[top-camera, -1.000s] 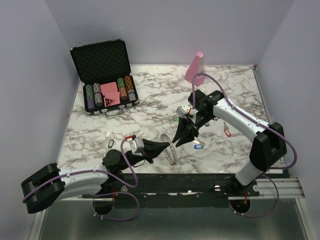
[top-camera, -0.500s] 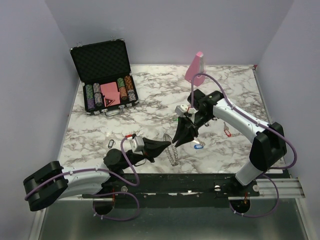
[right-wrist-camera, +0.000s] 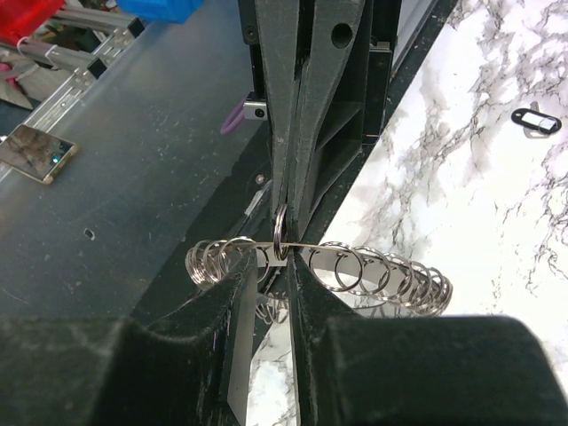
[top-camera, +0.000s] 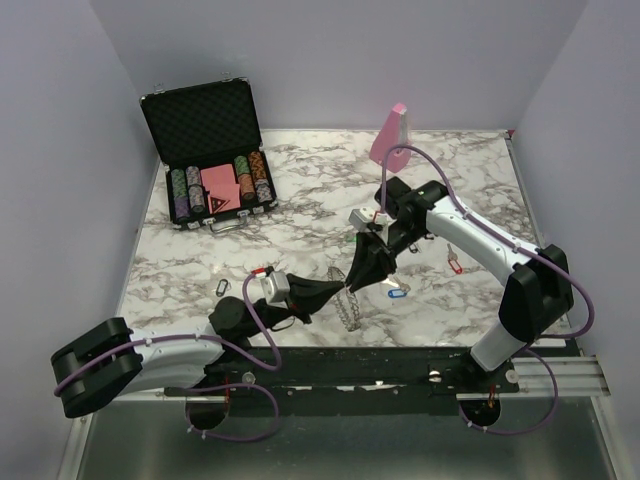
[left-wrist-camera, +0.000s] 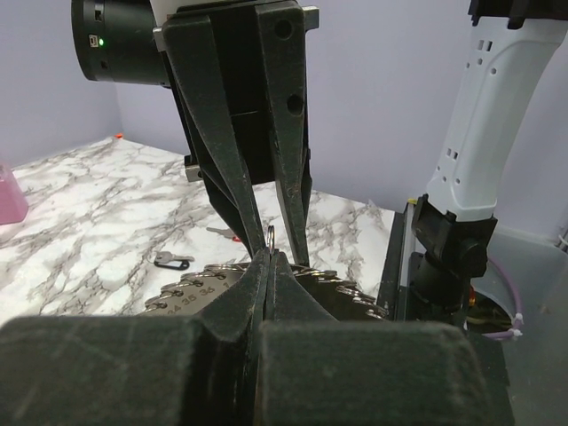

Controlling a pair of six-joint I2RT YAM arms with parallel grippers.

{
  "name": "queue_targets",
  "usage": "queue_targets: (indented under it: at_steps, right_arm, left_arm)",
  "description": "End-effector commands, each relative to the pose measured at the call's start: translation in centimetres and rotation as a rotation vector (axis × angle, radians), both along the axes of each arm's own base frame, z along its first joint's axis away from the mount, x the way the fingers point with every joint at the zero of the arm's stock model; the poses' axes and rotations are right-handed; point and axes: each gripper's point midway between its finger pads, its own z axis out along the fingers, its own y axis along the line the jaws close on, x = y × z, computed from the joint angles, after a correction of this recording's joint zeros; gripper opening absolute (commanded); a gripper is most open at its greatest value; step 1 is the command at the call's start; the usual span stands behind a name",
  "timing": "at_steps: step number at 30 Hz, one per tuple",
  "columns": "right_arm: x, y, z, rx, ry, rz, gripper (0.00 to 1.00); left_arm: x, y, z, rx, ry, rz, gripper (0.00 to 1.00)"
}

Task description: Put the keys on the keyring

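While the left end effector (top-camera: 322, 294) clamps shut on the rim of the keyring (top-camera: 347, 306) at lower centre of the overhead frame, holding it edge-on near the front edge of the marble worktop (top-camera: 310, 200), the right end effector (top-camera: 357, 280) meets the same spot from the upper right. Its jaws stand a narrow gap apart, astride one small loop (right-wrist-camera: 280, 232) that rises from the rim. Neither end effector carries a key. The keys lie loose on the worktop: a blue-tagged key (top-camera: 397, 293) just right of the right arm's fingers, a red-tagged key (top-camera: 455, 266) farther right, and a black-tagged key (top-camera: 222, 287) off to the left. The ring's band runs crosswise between the two opposed tips. The right arm is nearer the blue-tagged key, the likely first candidate for threading.
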Motion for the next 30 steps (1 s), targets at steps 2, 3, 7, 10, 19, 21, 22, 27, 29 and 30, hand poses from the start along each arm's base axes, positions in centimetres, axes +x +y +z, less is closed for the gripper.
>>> queue_targets:
  at_steps: [2, 3, 7, 10, 19, 21, 22, 27, 29, 30]
  right_arm:
    - [0.5, 0.8, 1.6, 0.039, -0.005, -0.005, 0.27]
    - [0.6, 0.8, 1.7, 0.030, -0.008, -0.010, 0.27]
    - [1.2, 1.0, 1.6, -0.004, -0.008, -0.037, 0.27]
    - [1.3, 0.9, 1.6, -0.016, -0.011, -0.048, 0.27]
    - [1.3, 1.0, 1.9, -0.019, -0.003, -0.050, 0.21]
    - [1.3, 1.0, 1.9, -0.017, 0.000, -0.048, 0.16]
    - [1.3, 1.0, 1.9, -0.017, 0.000, -0.048, 0.14]
    - [1.2, 0.9, 1.5, -0.026, 0.002, -0.052, 0.13]
    - [1.2, 0.8, 1.5, -0.026, 0.000, -0.052, 0.10]
    - [1.2, 0.8, 1.4, -0.027, 0.000, -0.053, 0.06]
  left_arm:
    - [0.0, 0.0, 1.5, -0.043, -0.018, -0.001, 0.00]
    - [0.0, 0.0, 1.5, -0.041, -0.020, 0.002, 0.00]
    - [0.1, 0.2, 1.2, -0.029, -0.022, 0.013, 0.00]
    - [0.2, 0.3, 0.9, -0.019, -0.024, 0.025, 0.00]
    - [0.4, 0.6, 1.0, -0.022, -0.025, 0.041, 0.00]
    - [0.5, 0.5, 1.0, -0.023, -0.025, 0.043, 0.00]
    - [0.5, 0.6, 1.0, -0.024, -0.025, 0.044, 0.00]
    - [0.5, 0.6, 1.2, -0.032, -0.027, 0.050, 0.00]
    - [0.6, 0.7, 1.3, -0.035, -0.028, 0.051, 0.00]
    - [0.6, 0.7, 1.4, -0.037, -0.027, 0.054, 0.00]
